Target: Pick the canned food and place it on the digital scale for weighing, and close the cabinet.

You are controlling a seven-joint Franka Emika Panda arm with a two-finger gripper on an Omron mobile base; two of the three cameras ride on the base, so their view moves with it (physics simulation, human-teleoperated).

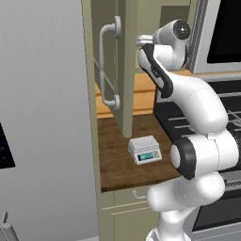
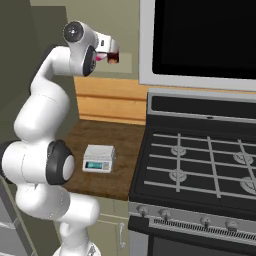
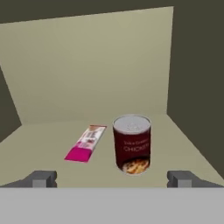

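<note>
Because the canned food stood upright on a shelf inside the cabinet, the arm had been raised high, with the hand level and pointed straight into the opening. In the hand view the end effector was spread wide, its two dark fingertips far apart at the bottom of the frame and closed on nothing. The can sat ahead of them, nearer the right tip than the left, apart from both, so the jaws looked set to take it around its sides once the hand went forward; that seemed the step in hand. A flat pink packet lay on the same shelf just to the can's left in that view, near it but not touching, and a careless approach might nudge it.

From the right base view the hand appeared at the cabinet's mouth, a dark red shape just beyond it that I took for the can. The cabinet door stood swung open toward the left base camera, its curved grey handle facing out, which explained why the shelf could be reached at all; closing it was not yet done. Below, the digital scale waited on the wooden table beside the stove, its platform bare and ready to receive the can.
</note>
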